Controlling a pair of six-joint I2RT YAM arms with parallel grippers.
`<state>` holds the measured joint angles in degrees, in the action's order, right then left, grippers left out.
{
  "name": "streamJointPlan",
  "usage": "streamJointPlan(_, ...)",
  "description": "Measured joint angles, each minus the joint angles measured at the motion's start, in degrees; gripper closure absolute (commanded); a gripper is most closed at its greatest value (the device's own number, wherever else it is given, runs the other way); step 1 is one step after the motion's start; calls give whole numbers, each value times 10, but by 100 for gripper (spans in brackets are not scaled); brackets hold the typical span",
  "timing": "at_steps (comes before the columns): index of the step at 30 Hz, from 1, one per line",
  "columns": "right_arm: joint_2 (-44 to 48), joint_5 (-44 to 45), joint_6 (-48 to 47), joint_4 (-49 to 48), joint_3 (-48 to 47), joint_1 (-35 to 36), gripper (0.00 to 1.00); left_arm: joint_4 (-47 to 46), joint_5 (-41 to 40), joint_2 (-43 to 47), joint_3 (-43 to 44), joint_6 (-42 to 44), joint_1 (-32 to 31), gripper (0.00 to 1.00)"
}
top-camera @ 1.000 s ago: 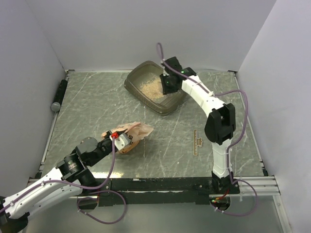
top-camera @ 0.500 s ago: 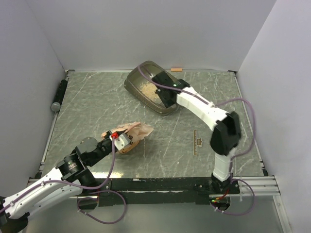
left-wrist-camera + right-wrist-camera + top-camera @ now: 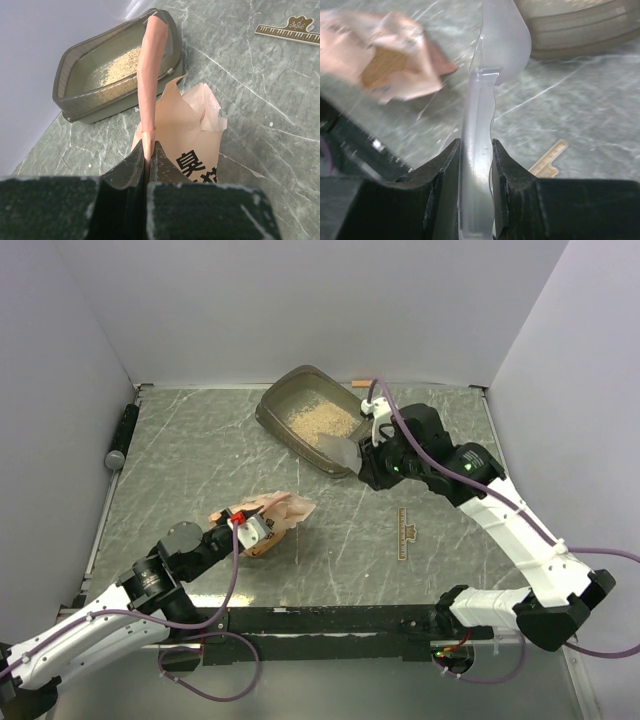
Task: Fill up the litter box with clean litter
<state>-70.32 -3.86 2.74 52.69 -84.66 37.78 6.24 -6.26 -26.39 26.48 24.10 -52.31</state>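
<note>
Swinging back from the litter box (image 3: 105, 107), the right pincer (image 3: 476, 150) clamps a clear scoop (image 3: 481, 115). The left pincer (image 3: 148, 156) pinches the bag (image 3: 195, 145) rim. Next, probably: dip for more clean litter (image 3: 320, 420).

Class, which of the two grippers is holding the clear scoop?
The right gripper, its jaws shut on the translucent scoop beside the litter box; the left gripper pinches the pink litter bag instead.

Large dark printed characters stand on the pink litter bag (image 3: 192, 145) at 6 o'clock in the left wrist view; the upper one looks like 臭, the lower is cut off. At 1 o'clock, the gold ruler (image 3: 287, 31) bears graduation marks and cursive script, too small to read.
</note>
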Motion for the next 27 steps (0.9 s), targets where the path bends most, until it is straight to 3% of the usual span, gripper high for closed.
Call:
streamJointPlan(14,-16,-200,4,44,42,0,100,-4,0,-2,0,0,0,99)
streamJointPlan(27,-53,-282,7,38,67,0,100,-4,0,-2,0,1,0,99)
